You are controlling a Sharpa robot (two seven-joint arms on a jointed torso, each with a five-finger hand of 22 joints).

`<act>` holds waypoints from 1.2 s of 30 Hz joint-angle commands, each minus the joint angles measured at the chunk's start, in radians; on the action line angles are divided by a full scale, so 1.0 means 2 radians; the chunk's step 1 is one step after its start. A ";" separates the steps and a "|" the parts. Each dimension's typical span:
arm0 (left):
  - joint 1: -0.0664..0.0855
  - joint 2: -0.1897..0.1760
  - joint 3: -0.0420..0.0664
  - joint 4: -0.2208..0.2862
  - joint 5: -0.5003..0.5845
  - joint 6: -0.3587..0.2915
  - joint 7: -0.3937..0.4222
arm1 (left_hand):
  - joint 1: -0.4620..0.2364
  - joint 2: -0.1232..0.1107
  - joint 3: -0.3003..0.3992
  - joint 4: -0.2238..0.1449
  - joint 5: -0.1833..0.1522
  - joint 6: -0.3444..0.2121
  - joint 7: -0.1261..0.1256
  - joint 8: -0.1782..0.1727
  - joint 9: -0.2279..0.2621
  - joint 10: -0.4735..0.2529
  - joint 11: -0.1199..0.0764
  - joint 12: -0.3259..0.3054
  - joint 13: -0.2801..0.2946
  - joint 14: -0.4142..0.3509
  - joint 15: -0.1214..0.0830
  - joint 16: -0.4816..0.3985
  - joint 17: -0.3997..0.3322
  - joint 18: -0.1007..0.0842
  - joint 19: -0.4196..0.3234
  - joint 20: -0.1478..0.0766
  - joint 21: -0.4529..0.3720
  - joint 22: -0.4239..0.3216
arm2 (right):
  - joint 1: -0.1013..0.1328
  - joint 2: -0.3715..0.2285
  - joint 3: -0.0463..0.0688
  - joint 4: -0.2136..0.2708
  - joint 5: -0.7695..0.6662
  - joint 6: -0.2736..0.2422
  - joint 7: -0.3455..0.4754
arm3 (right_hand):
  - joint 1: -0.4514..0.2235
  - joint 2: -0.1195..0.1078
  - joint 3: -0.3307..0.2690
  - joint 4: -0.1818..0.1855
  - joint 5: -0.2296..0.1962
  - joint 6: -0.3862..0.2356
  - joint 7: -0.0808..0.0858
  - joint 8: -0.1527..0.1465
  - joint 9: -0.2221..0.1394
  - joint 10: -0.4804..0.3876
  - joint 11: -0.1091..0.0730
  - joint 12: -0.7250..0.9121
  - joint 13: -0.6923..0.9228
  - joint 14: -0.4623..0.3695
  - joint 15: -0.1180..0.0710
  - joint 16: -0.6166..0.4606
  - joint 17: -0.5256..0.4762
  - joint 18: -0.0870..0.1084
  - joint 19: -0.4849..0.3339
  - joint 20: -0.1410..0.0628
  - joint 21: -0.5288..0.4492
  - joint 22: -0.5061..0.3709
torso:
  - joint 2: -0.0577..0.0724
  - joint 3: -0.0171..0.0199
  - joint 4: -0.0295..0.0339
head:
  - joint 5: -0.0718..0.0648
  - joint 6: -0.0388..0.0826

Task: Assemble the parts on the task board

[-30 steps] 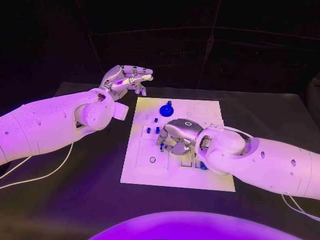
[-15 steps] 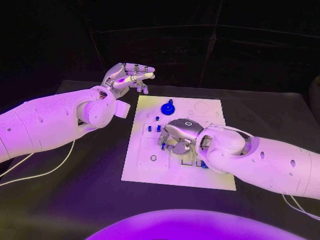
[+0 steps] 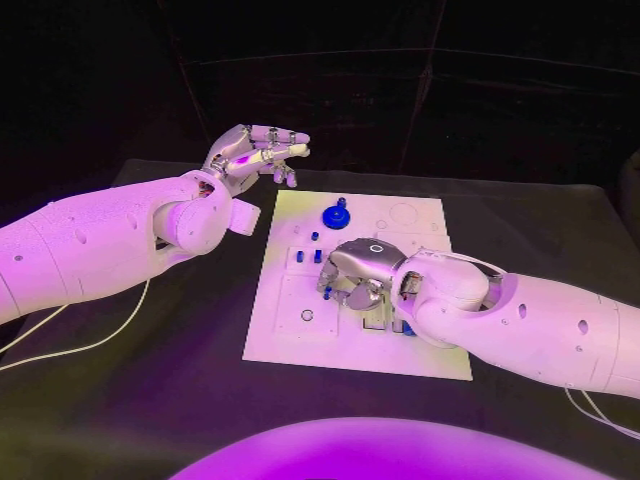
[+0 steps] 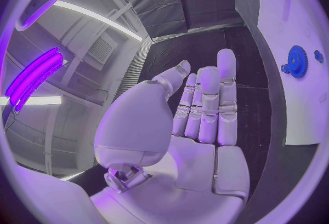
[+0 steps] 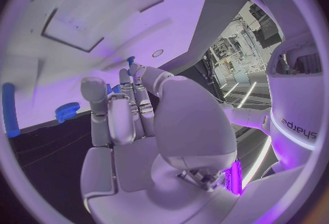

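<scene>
1. Our right hand (image 3: 361, 272) hovers over the task board (image 3: 294, 330); we cannot tell whether it holds a part.
2. Our left hand (image 3: 252, 155) hovers released, off-board.
3. The blue gear (image 3: 333, 215) stands nearby; a sideways slip could knock it.

Your right hand (image 5: 140, 125) rises through the middle of the right wrist view, palm toward the camera, fingers (image 5: 118, 117) curled in toward the thumb over the white task board (image 5: 103, 27). A small blue part (image 5: 130, 61) sits right at the fingertips; you cannot tell from here whether it is pinched. Beside the fingers lies a blue gear (image 5: 67, 110) near the board's edge, and a long blue rod (image 5: 9, 109) stands further out toward the rim. A small round hole (image 5: 158, 53) shows in the board just beyond the fingertips.
</scene>
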 commanded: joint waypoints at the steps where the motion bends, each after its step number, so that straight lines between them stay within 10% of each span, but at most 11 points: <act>1: 0.001 0.000 0.000 0.000 0.002 0.008 0.002 | 0.002 0.001 -0.004 0.000 0.001 -0.003 0.001 0.003 -0.001 -0.003 -0.001 0.003 0.000 -0.005 0.000 -0.002 -0.001 0.006 -0.003 0.001 -0.003 -0.001 | 0.000 -0.001 -0.005 0.002 -0.006 0.015 0.000 | -0.006 0.000 0.001 -0.002 0.002 -0.001 0.002 -0.003 0.000 0.005 -0.004 0.003 0.000 0.017 0.000 0.000 -0.001 -0.006 0.000 0.001 0.001 -0.001 | 0.000 -0.0001 0.0000 | 0.001 -0.001; 17: 0.001 -0.001 0.000 0.000 0.002 0.009 0.002 | 0.000 0.001 -0.006 0.000 0.001 -0.004 0.002 0.003 -0.001 -0.004 0.000 0.004 0.001 -0.006 0.001 -0.002 -0.002 0.006 -0.003 0.002 -0.004 -0.002 | 0.000 -0.001 -0.012 0.000 -0.021 0.010 -0.006 | -0.021 -0.008 -0.010 -0.001 0.004 -0.014 0.006 -0.006 -0.002 -0.012 -0.001 -0.006 -0.003 0.015 0.003 -0.002 -0.004 -0.003 -0.011 0.004 -0.006 -0.017 | 0.000 -0.0002 -0.0002 | 0.002 -0.001; 23: 0.001 -0.001 0.000 -0.001 0.002 0.009 0.002 | 0.000 0.001 -0.007 0.001 0.001 -0.005 0.002 0.003 -0.001 -0.005 0.000 0.004 0.001 -0.006 0.001 -0.002 -0.003 0.006 -0.003 0.002 -0.005 -0.002 | 0.000 -0.003 -0.012 -0.002 -0.018 -0.029 -0.002 | -0.045 -0.028 -0.041 0.006 0.003 -0.082 0.013 -0.006 -0.003 -0.080 0.014 -0.031 -0.002 0.004 0.016 -0.025 -0.041 0.009 -0.051 0.017 -0.047 -0.089 | 0.000 0.0000 -0.0001 | 0.001 0.000; 36: 0.001 -0.001 0.000 -0.002 0.002 0.010 0.000 | 0.000 0.001 -0.007 0.001 0.001 -0.005 0.002 0.003 -0.001 -0.006 0.000 0.004 0.001 -0.006 0.001 -0.002 -0.003 0.006 -0.003 0.002 -0.005 -0.002 | 0.003 -0.052 -0.011 0.039 0.038 -0.103 0.005 | -0.039 -0.018 -0.061 0.008 0.007 -0.086 0.012 -0.002 0.000 -0.074 0.012 -0.007 0.000 0.008 0.014 -0.020 -0.033 0.007 -0.035 0.016 -0.050 -0.086 | -0.001 -0.0004 -0.0009 | -0.003 0.006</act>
